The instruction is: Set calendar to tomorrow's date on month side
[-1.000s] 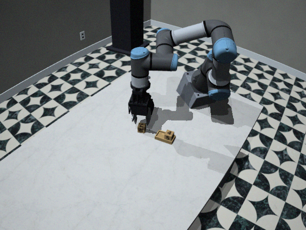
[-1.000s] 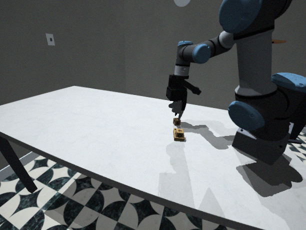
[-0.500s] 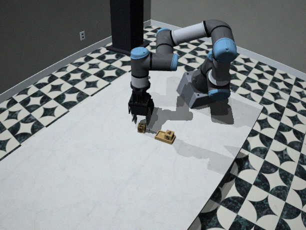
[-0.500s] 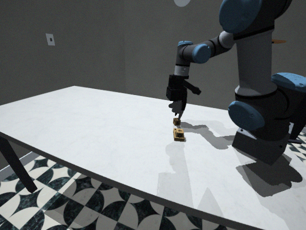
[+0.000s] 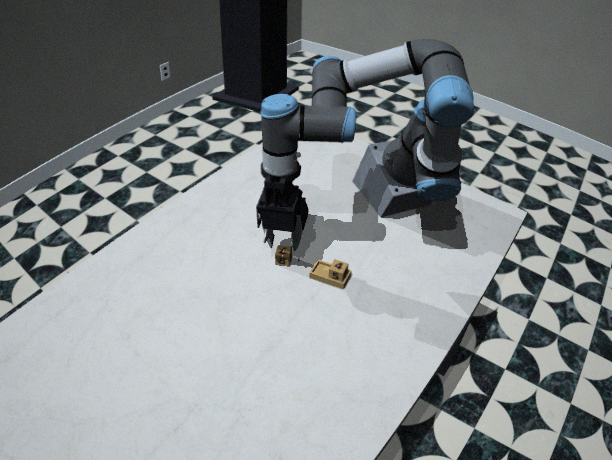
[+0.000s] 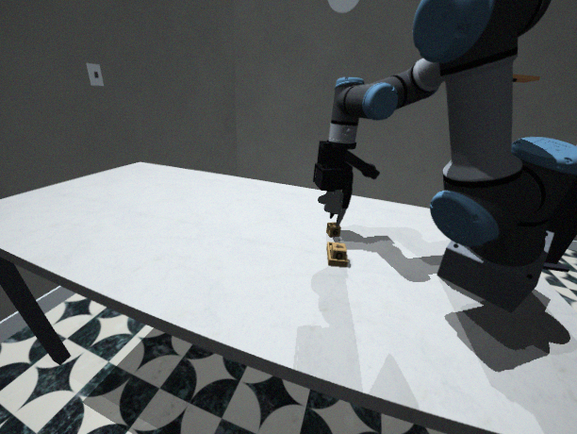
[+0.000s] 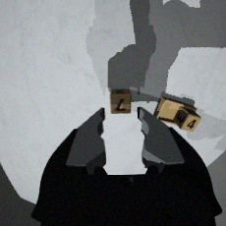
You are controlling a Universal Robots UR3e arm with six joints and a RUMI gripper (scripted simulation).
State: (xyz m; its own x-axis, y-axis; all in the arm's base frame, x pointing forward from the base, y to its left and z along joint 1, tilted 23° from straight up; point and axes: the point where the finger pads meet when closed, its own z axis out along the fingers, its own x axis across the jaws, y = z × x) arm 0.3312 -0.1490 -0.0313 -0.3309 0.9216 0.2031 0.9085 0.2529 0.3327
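1 number cube (image 5: 283, 255) (image 6: 333, 229) (image 7: 120, 101) is seen on the table, near the tray (image 5: 321, 279) (image 6: 338, 265) (image 7: 165, 118), in which 1 other cube (image 5: 339, 270) (image 6: 338, 251) (image 7: 190, 121) is seated. The gripper (image 5: 283, 244) (image 6: 335, 220) (image 7: 121, 108) is held above the table, its jaws parted and nothing gripped.

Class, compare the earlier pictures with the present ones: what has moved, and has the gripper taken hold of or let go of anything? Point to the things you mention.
Nothing has visibly changed. The open gripper (image 5: 282, 245) (image 6: 335, 220) (image 7: 121, 108), the loose cube (image 5: 283, 256) (image 6: 333, 229) (image 7: 120, 101) and the tray (image 5: 325, 282) (image 6: 338, 264) (image 7: 168, 110) with its cube (image 5: 338, 270) (image 6: 338, 252) (image 7: 191, 122) look the same.
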